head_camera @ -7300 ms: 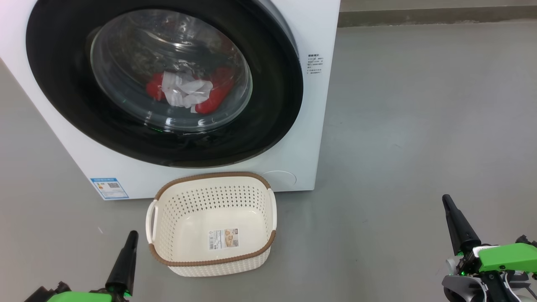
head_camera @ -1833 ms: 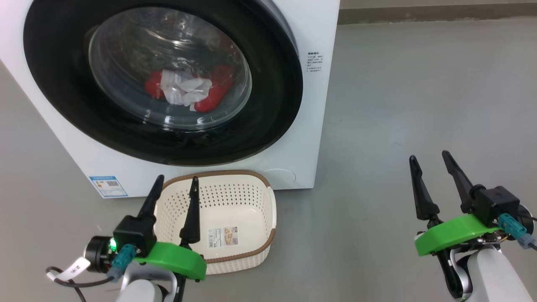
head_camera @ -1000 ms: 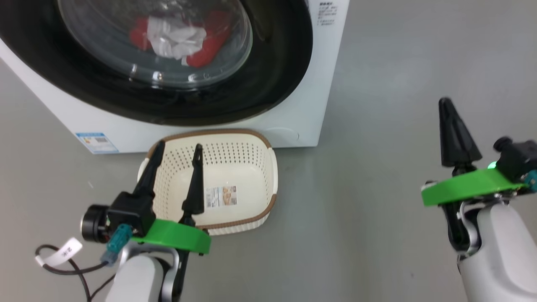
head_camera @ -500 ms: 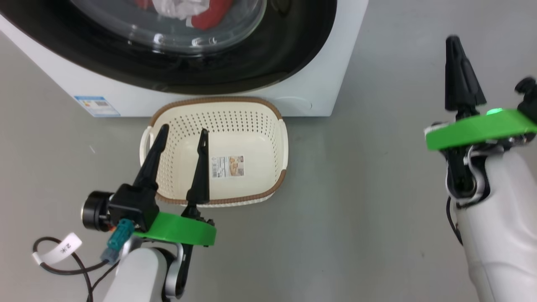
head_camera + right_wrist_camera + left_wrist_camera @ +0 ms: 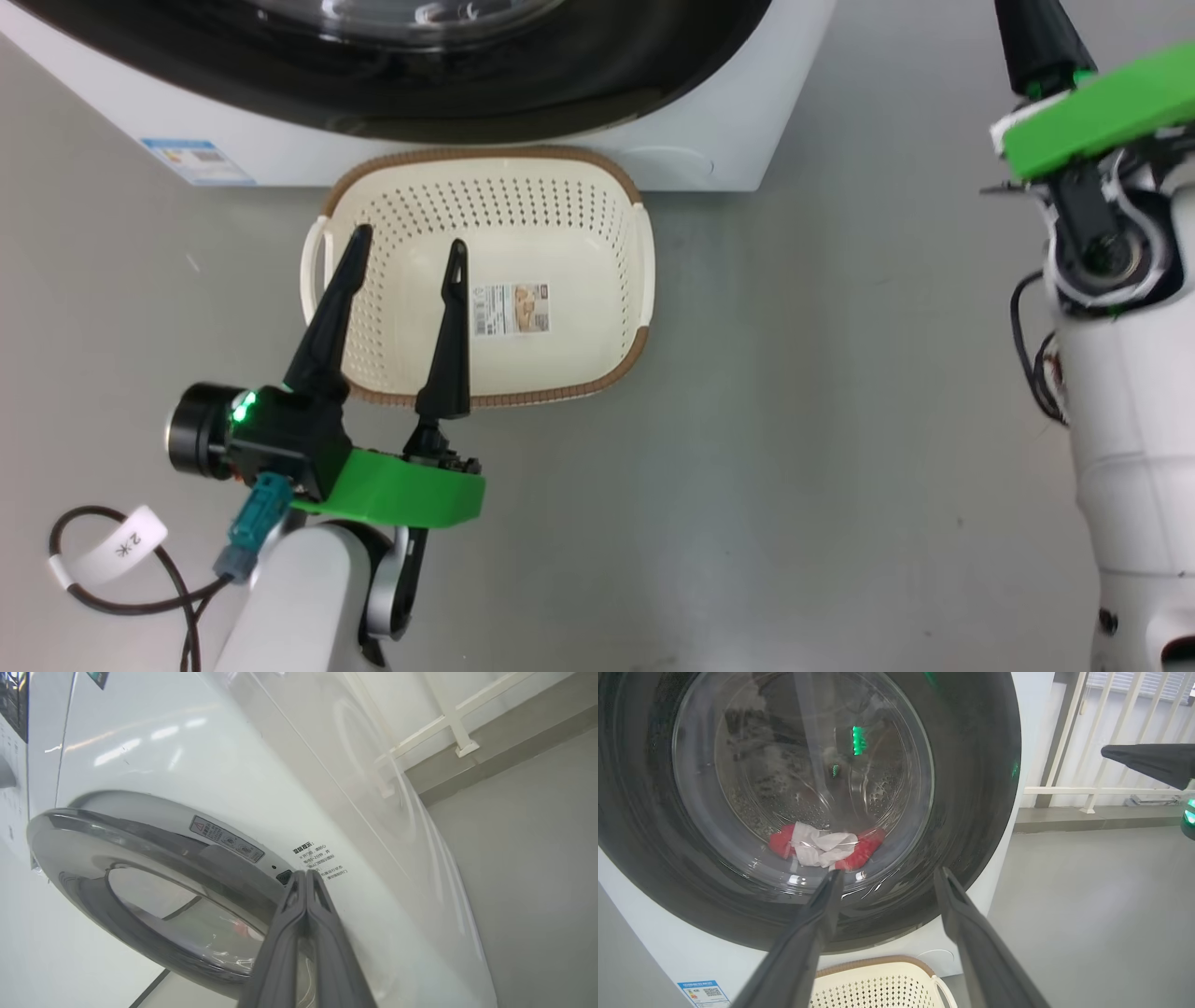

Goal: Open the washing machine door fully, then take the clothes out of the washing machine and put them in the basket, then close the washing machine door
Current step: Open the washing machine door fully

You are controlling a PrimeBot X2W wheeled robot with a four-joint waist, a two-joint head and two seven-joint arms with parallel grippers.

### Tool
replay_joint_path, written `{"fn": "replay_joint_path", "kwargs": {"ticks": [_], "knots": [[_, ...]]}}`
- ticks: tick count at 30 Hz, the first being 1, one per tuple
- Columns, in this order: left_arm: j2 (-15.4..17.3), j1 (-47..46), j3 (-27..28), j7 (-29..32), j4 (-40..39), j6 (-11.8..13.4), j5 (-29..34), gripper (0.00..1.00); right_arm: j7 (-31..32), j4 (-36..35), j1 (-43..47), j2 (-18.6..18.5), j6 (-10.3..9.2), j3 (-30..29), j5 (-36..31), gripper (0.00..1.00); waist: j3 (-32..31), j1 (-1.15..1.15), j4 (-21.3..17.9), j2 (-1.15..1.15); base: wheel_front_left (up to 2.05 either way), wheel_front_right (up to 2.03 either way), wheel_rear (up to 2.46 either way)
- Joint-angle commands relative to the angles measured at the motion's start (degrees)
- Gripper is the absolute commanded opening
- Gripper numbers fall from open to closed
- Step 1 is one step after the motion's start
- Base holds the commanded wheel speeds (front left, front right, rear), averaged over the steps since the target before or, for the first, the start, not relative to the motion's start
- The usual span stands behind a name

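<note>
**Front-loader, door closed, clothes inside, basket on floor**

- Washing machine (image 5: 738,131): white front-loader on the grey floor (image 5: 822,439), with a blue label sticker (image 5: 191,161) at its lower front corner.
- Washing machine door (image 5: 976,812): glossy black rim and clear bowl window, lying closed against the front.
- Clothes (image 5: 826,847): a red and white bundle at the bottom of the drum, seen through the glass.
- Basket (image 5: 485,154): cream, perforated, brown-rimmed. It stands just in front of the machine below the door, with a paper label (image 5: 511,310) on its bottom.
- Left gripper (image 5: 409,238): jaws spread wide and holding nothing, raised over the basket's near left side and pointing at the door.
- Right gripper (image 5: 306,873): fingers pressed together and holding nothing. The tips are just beside the door's right edge; contact cannot be told.
</note>
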Motion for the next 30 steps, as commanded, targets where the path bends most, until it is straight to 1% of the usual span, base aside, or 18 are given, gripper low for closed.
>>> {"fn": "replay_joint_path", "kwargs": {"ticks": [1,7,11,16,20,30], "knots": [[1.2,-1.5,1.4,-0.4,-1.9,0.2,0.5,1.00,2.0,-1.5,-2.2,0.4,-0.04,1.1,2.7,0.00,1.4,0.00,0.6,0.00,0.00,0.00,0.00],[1.2,-2.2,0.4,-0.4,-2.9,0.4,0.5,1.00,10.6,-0.8,-6.1,-0.4,-0.04,0.7,12.2,0.00,3.4,0.00,1.3,0.00,0.00,0.00,0.00],[1.2,-2.6,-0.2,-0.4,-3.4,0.6,0.5,1.00,14.4,0.1,-8.6,-1.0,-0.04,0.4,15.8,0.00,4.7,0.00,1.8,0.00,0.00,0.00,0.00],[1.2,-3.1,-0.9,-0.4,-3.9,0.9,0.2,1.00,17.8,1.5,-11.7,-1.5,-0.04,-0.3,18.8,0.00,6.4,0.00,2.7,0.00,0.00,0.00,0.00],[1.2,-3.7,-1.7,-0.4,-4.4,1.1,-0.2,1.00,19.9,2.5,-14.2,-2.0,-0.04,-0.3,19.8,0.00,7.8,0.00,3.4,0.00,0.00,0.00,0.00],[1.2,-4.6,-3.2,-0.4,-4.8,2.0,-1.1,1.00,22.4,4.2,-18.6,-2.0,-0.04,0.4,20.9,0.00,9.8,0.00,5.0,0.00,0.00,0.00,0.00]]}}
